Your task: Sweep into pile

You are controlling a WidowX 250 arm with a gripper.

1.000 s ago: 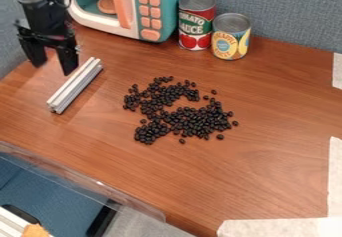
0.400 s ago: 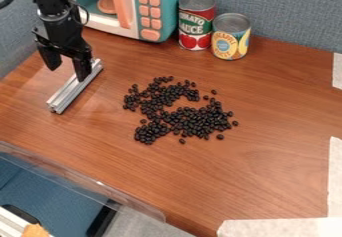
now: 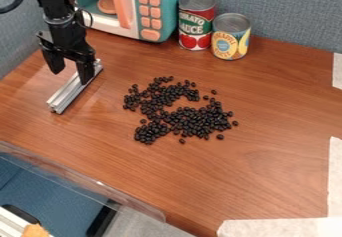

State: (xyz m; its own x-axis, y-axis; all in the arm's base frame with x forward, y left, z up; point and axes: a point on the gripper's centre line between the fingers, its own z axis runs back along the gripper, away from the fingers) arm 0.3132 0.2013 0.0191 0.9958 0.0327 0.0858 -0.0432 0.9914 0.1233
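Brown, wood-grained tabletop [image 3: 267, 181] takes up most of the camera view, with a blue-grey fabric partition [image 3: 287, 11] rising behind it. A clear plastic edging [image 3: 87, 183] runs at a slant across the lower left. The black robot arm [image 3: 60, 23] comes down from the upper left, near the front of a toy microwave [image 3: 163, 6] with a teal body, a white-framed opening, coral buttons and a coral handle. Off-white strips [image 3: 280, 227] lie along the tabletop's bottom and right edges.

To the right of the toy microwave stand two upright cans, close together: a taller one with a red and green label [image 3: 196, 26], and a shorter one with a yellow and blue label [image 3: 231, 41], a little nearer the camera.

The gripper [image 3: 71, 76] hangs at the left side, released, its two fingers spread apart and pointing down. It is over the upper part of a silver metal bar [image 3: 65, 96] that lies slantwise on the wood; one finger overlaps the bar in the view, and whether it touches cannot be told.

Smallest are the black beans [image 3: 200, 122], scattered near the middle of the tabletop, right of the bar. They form a loose, uneven patch, with a notch of bare wood on its right side and a few single beans around its rim.
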